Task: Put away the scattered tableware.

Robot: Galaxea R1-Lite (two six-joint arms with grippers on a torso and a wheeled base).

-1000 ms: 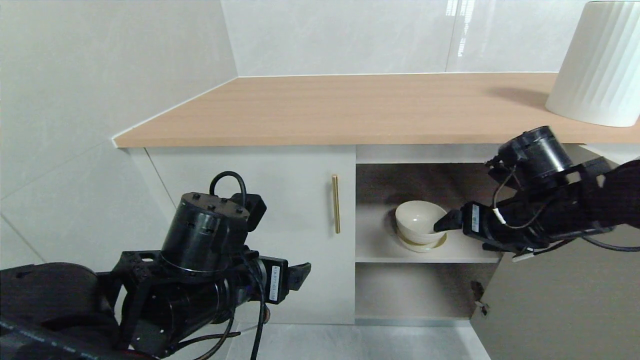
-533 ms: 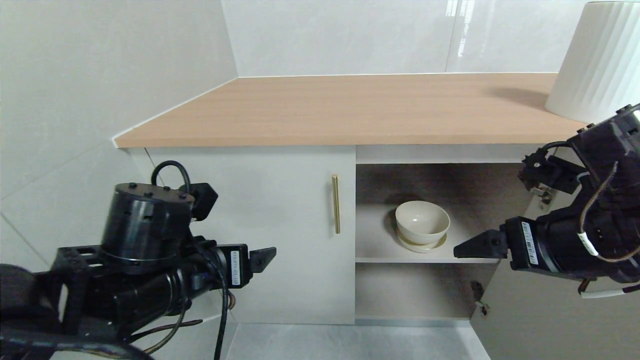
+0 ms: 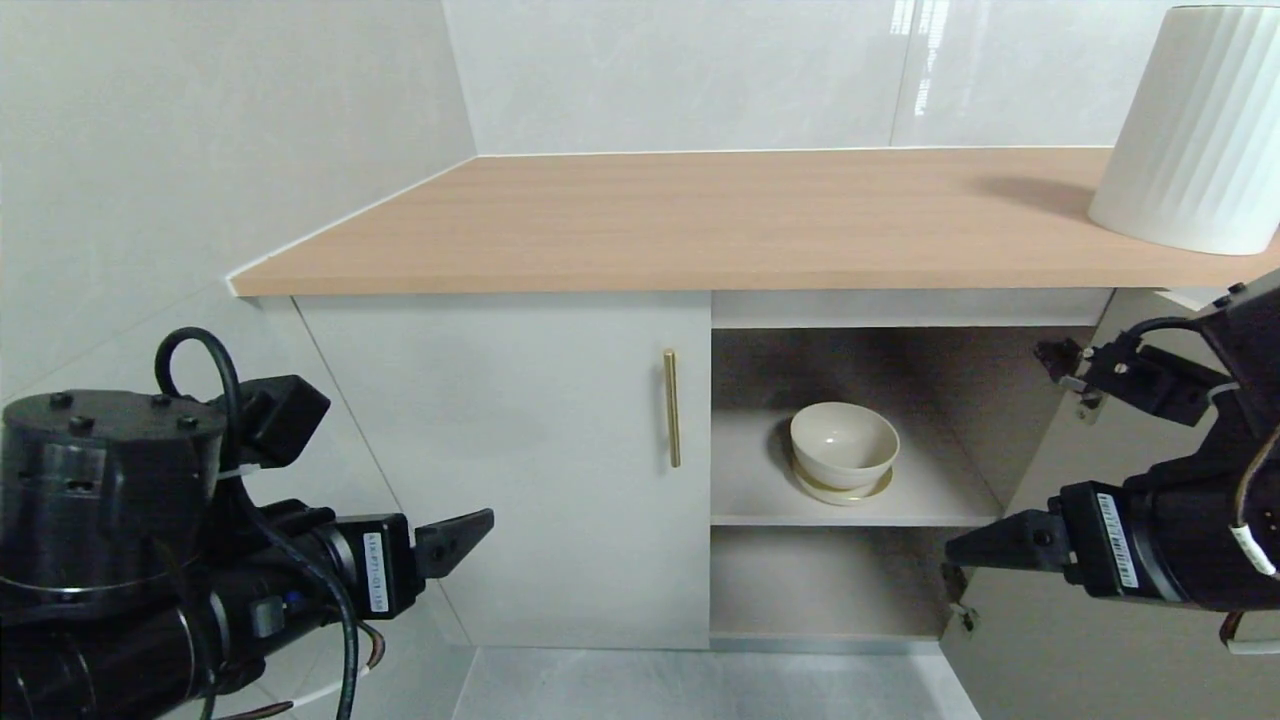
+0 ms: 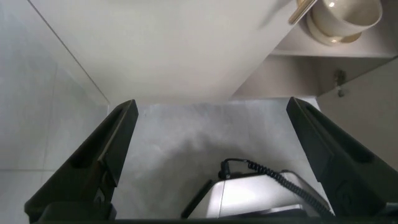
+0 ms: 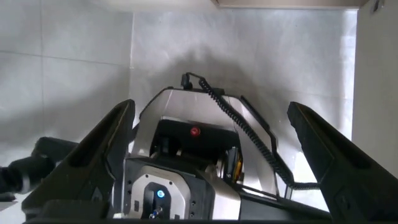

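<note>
A cream bowl (image 3: pixel 843 443) sits on a small gold-rimmed saucer (image 3: pixel 845 489) on the middle shelf (image 3: pixel 930 490) of the open cabinet. In the left wrist view the bowl (image 4: pixel 346 17) shows beside the gold handle. My right gripper (image 3: pixel 968 548) hangs below and to the right of the shelf, apart from the bowl. Its fingers (image 5: pixel 102 158) stand wide apart with nothing between them. My left gripper (image 3: pixel 458 538) is low in front of the closed left door. It is open (image 4: pixel 211 109) and holds nothing.
The closed left door carries a vertical gold handle (image 3: pixel 671 407). The right cabinet door (image 3: pixel 1090 610) stands open beside my right arm. A white ribbed cylinder (image 3: pixel 1195 130) stands on the wooden countertop (image 3: pixel 700 215). Grey floor (image 3: pixel 700 685) lies below.
My right gripper has drawn back from the bowl, to the right, leaving it on the shelf. My left arm has moved left and higher.
</note>
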